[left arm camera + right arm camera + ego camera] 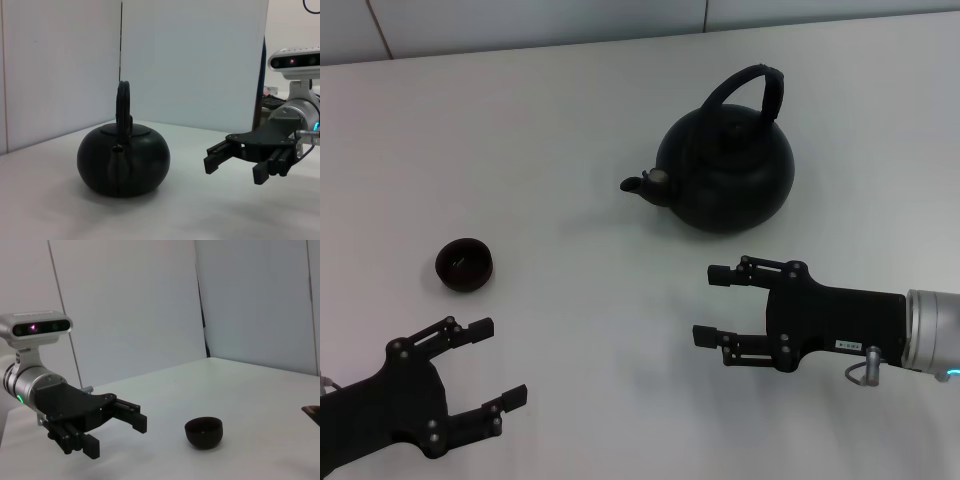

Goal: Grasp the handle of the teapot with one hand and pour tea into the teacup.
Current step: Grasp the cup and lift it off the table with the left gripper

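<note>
Teapot (725,170) sits upper right of centre on the bench (570,130), likely heavy and rigid; grip the arched handle (752,88) at its top. Right pincer (715,305) below it gapes apart; left pincer (495,365) gapes too, near the teacup (465,264)

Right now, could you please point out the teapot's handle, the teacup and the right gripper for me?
handle (765,88): head view, on the thick side of the arch.
teacup (465,264): head view, on the middle of the cup.
right gripper (710,305): head view, midway between its open fingertips.
</note>
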You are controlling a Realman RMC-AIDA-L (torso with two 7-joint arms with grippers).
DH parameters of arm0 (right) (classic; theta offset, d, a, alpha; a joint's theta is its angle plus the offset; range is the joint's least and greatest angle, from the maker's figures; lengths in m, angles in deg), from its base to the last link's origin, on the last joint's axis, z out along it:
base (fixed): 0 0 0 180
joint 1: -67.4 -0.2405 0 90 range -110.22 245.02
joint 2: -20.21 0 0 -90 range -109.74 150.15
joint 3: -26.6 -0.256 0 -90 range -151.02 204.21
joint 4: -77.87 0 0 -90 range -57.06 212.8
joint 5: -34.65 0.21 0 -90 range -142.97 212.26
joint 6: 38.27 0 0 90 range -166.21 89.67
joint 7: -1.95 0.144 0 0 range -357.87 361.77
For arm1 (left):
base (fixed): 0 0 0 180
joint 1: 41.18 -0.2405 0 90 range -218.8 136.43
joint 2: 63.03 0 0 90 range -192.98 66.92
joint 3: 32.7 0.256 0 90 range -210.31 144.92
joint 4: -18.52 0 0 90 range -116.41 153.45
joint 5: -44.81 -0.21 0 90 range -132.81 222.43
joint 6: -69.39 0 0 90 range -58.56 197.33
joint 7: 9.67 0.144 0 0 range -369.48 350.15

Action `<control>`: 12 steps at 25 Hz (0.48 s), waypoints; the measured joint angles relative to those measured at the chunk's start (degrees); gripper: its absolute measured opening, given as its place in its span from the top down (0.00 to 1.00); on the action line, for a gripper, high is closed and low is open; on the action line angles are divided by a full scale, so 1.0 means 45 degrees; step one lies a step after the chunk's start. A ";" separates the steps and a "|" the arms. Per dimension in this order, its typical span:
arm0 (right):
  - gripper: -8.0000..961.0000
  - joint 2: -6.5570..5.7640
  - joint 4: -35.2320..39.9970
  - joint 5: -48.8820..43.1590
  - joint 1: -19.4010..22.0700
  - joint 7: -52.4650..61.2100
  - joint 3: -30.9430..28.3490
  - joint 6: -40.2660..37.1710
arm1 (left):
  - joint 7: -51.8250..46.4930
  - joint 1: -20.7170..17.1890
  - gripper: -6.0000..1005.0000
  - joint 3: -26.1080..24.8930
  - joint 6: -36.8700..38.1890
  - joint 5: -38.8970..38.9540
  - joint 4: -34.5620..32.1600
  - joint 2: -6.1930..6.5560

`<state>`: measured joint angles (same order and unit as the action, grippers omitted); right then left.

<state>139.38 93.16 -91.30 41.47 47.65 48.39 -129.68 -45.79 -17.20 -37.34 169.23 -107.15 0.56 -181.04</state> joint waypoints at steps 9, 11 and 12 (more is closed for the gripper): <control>0.21 0.0000 0.0000 0.0000 0.0000 0.0000 0.0000 -0.0001 | -0.0037 -0.0017 0.20 -0.0004 -0.0004 0.0000 0.0008 -0.0005; 0.21 0.0000 0.0000 0.0000 0.0000 0.0000 0.0000 0.0000 | -0.0115 -0.0017 0.20 -0.0004 -0.0012 0.0000 0.0008 -0.0006; 0.21 0.0000 0.0000 0.0000 0.0000 0.0000 0.0000 0.0000 | -0.0115 -0.0017 0.20 -0.0004 -0.0012 0.0000 0.0008 -0.0006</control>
<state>139.38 93.16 -91.30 41.47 47.65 48.39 -129.68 -46.31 -17.28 -37.36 169.18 -107.15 0.59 -181.07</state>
